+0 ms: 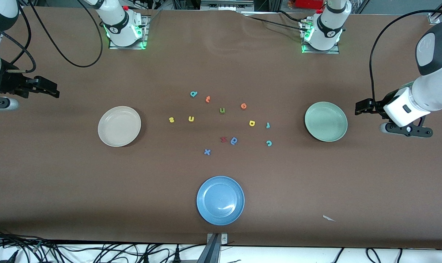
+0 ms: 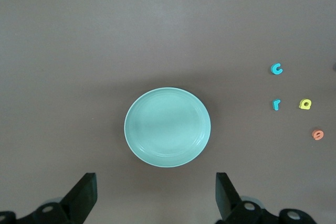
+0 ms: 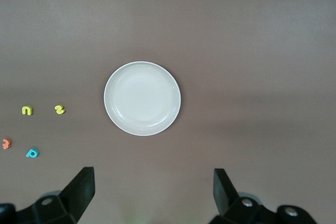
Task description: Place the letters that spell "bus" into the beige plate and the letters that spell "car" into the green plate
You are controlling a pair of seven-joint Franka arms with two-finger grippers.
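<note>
Waiting, both hands wide open, nothing gripped.
Near to far on the desk (image 1: 60,182): blue plate (image 1: 220,200); teal "c" (image 1: 269,143); beige plate (image 1: 119,126) by the right arm's end; green plate (image 1: 326,121) by the left arm's end; blue-teal "r" (image 1: 268,125); yellow "a" (image 1: 252,123); yellow "s" (image 1: 171,119); yellow "u" (image 1: 191,118); teal "b" (image 1: 193,94). Left hand (image 1: 359,108) beside green plate; right hand (image 1: 54,91) over bare desk.

Beige plate (image 1: 119,126) & green plate (image 1: 326,121) empty, near opp. table ends; b (image 1: 193,94), u (image 1: 191,118), s (image 1: 171,119), c (image 1: 269,143), a (image 1: 252,123), r (image 1: 268,125) flat mid-table.
</note>
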